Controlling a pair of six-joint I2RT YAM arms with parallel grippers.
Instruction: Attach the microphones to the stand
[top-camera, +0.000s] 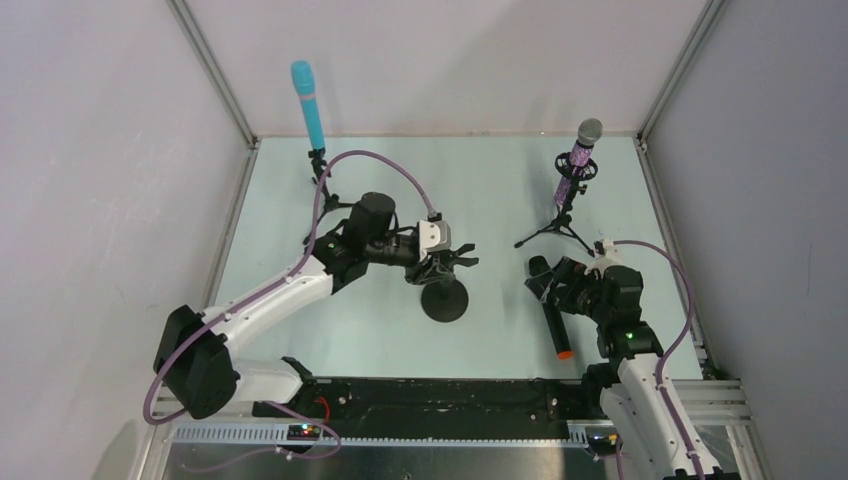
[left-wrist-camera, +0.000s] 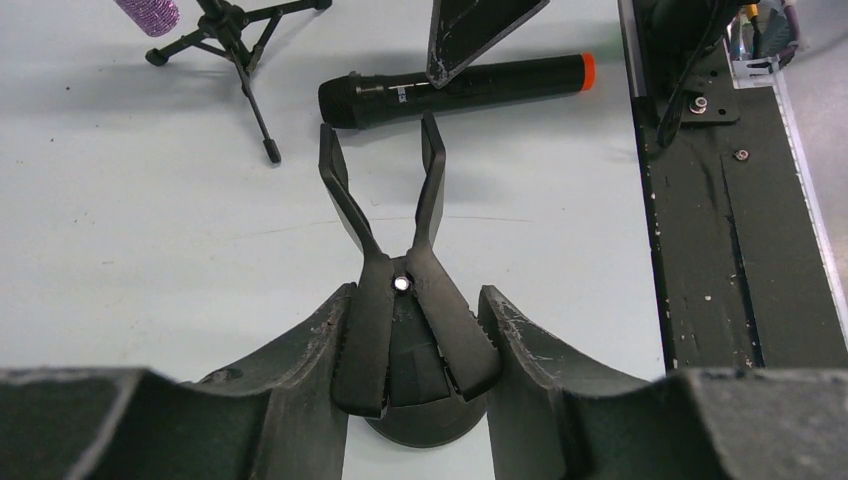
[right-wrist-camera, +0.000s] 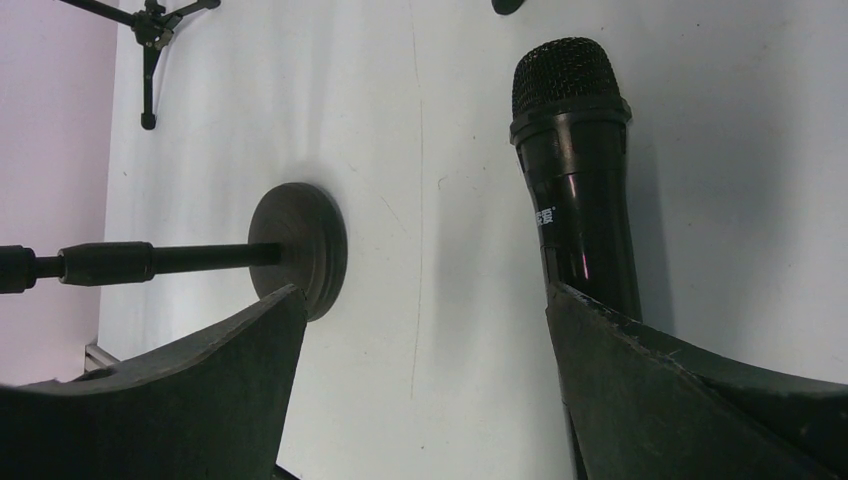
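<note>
**Two of three mics mounted, black one on the table**

Light blue mic (top-camera: 309, 105) stands in a tripod stand (top-camera: 322, 185) at the far left of the table (top-camera: 500, 180). Purple glitter mic (top-camera: 578, 160), silver mesh head up, sits in a second tripod stand (top-camera: 562, 225) at the far right, tilted a little.

Black mic (top-camera: 555, 330) lies flat on the table, near right. Orange end points toward the arm bases, mesh head toward the back.

Left gripper (left-wrist-camera: 415, 320) is clenched on the clip (left-wrist-camera: 400, 285) on top of the round-base stand (top-camera: 445, 300). Its fingers press the clip's two handles from either side. The clip's prongs are spread in a V aimed at the black mic, close to it but apart. This stand sits mid-table, between the two tripods and nearer the bases.

Right gripper (right-wrist-camera: 422, 300) is released, jaws wide, low over the black mic just behind its head. The mic body runs under one finger, and the other finger is well apart from it. Cannot tell if the near finger actually touches the mic. Nothing is grasped on this side.
</note>
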